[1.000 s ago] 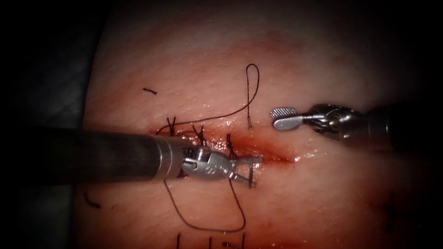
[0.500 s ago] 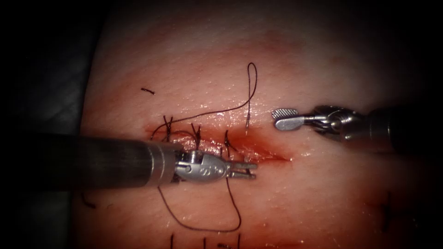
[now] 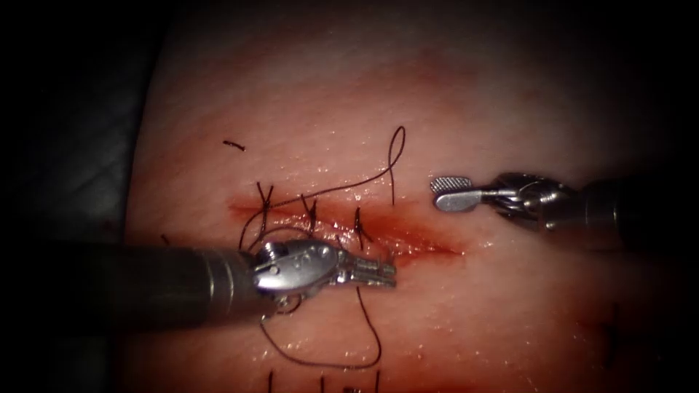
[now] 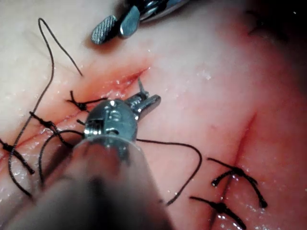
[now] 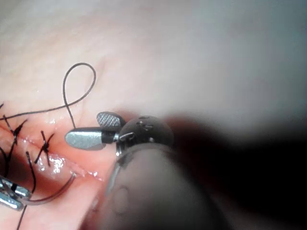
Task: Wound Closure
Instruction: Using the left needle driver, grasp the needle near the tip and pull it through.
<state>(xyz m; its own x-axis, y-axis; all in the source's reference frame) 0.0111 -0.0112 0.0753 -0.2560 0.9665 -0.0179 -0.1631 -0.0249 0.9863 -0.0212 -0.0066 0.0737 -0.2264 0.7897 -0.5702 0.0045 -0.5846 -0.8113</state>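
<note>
Wet tissue [image 3: 510, 306]: left end effector [image 3: 382, 271] clamps the tail of the stiff, slick needle [image 5: 53, 195], tip at the cut [image 3: 429, 247], entry unclear. Right end effector [image 3: 445, 191], at 2 o'clock, gapes empty. Judged best grip: mid-curve.

No legible txt, labels or nos. anywhere; faint embossed marks on the left arm's silver metal wrist housing [image 3: 302, 263], too blurred to read

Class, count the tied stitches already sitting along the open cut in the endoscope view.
3. One near the cut's left end, one in the middle, one rightmost, just above the left tool. Others may hide behind its shaft.
</note>
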